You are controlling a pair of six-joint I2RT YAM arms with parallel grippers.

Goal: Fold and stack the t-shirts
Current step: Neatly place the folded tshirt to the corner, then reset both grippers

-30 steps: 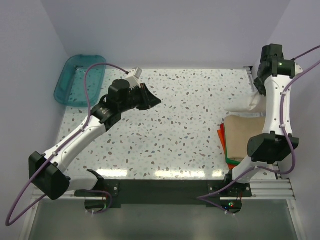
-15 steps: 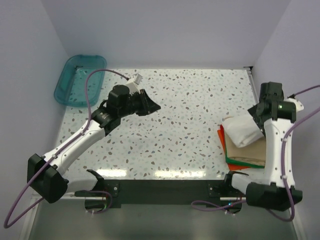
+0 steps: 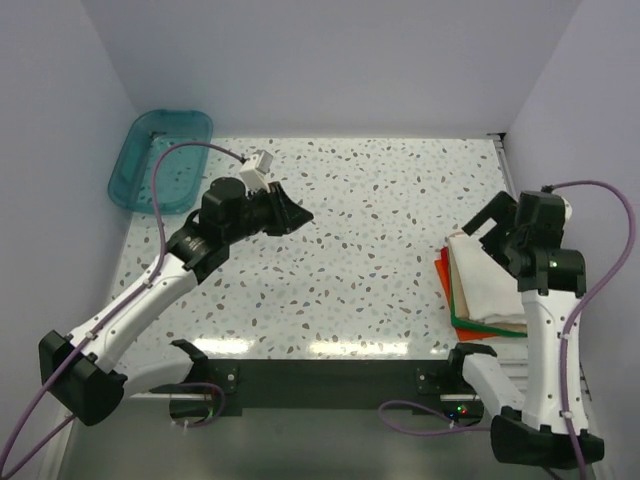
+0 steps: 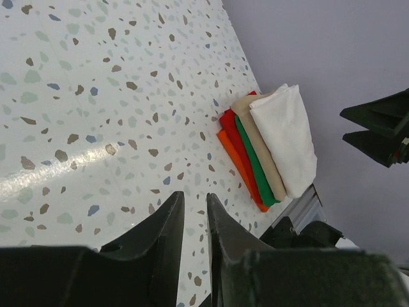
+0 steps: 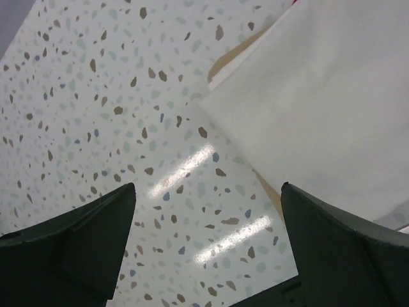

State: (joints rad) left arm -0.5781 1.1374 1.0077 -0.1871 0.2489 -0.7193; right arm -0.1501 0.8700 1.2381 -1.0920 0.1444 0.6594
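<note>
- Five t-shirts (image 4: pixel 263 153) lie folded in one stack at the table's (image 3: pixel 380 250) right edge, the off-white one (image 3: pixel 488 282) on top.
- The cloth looks soft, light and limp, so it is best pinched at a folded edge.
- The right gripper (image 5: pixel 208 187) gapes wide above the stack, empty; the left gripper (image 4: pixel 195 198) is nearly closed, empty.

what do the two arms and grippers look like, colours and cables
Both the left arm and the right arm have white link shells with black joints and black bases. A purple cable loops along each. The left gripper and right gripper have black wedge-shaped fingers, and a small white connector block sits by the left wrist.
</note>
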